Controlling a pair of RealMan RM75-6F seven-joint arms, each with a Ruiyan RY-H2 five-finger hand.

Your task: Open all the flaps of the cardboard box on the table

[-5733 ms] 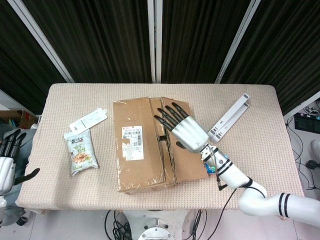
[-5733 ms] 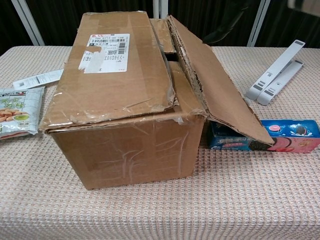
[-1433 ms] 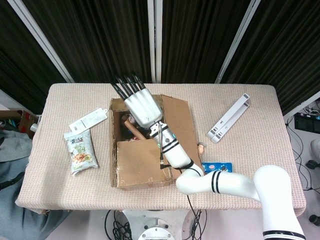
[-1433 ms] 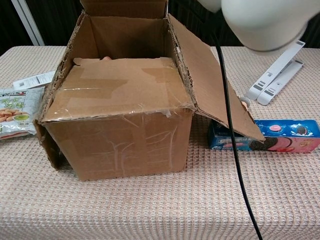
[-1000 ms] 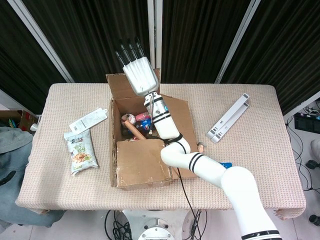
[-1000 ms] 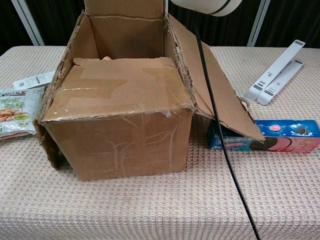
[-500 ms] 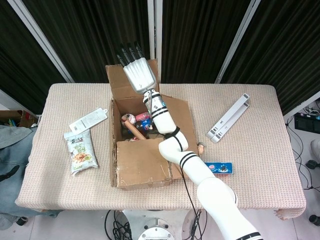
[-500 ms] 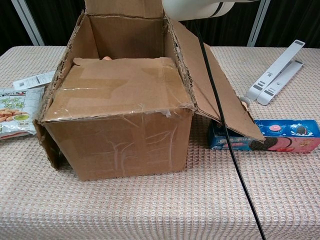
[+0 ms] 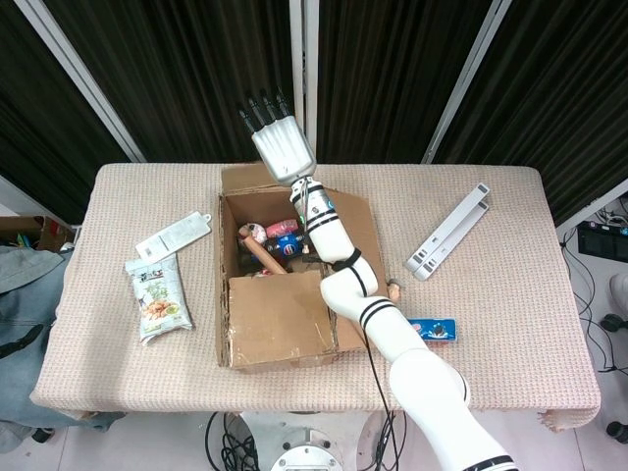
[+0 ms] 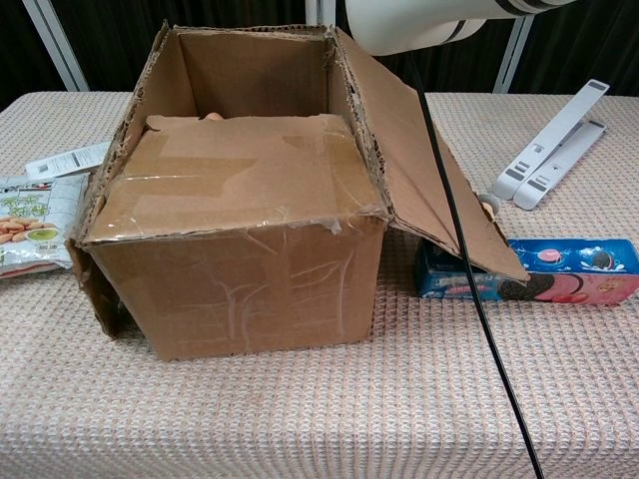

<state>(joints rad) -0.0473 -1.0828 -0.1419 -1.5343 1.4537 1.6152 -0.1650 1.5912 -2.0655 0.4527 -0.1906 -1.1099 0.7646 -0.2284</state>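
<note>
The cardboard box (image 9: 280, 319) stands mid-table. Its near flap (image 10: 235, 175) lies flat over the front half. The right flap (image 9: 358, 231) slopes outward, also seen as the right flap (image 10: 429, 190) in the chest view. The left flap (image 10: 88, 289) hangs down the side. The far flap (image 9: 245, 180) is folded back, away from the opening. My right hand (image 9: 282, 147) reaches over the box's far edge, flat, fingers straight and pointing away, holding nothing. Only the right arm (image 10: 429, 20) shows in the chest view. My left hand is out of sight but for its thumb.
Several packaged items (image 9: 275, 240) lie inside the box. A blue cookie box (image 10: 559, 271) sits under the right flap's edge. A white stand (image 9: 449, 231) lies at the back right. A snack bag (image 9: 157, 294) and a white packet (image 9: 174, 234) lie left of the box.
The far flap, upright half a second ago, has dropped back behind the box. My right hand has moved left and away over the far edge.
</note>
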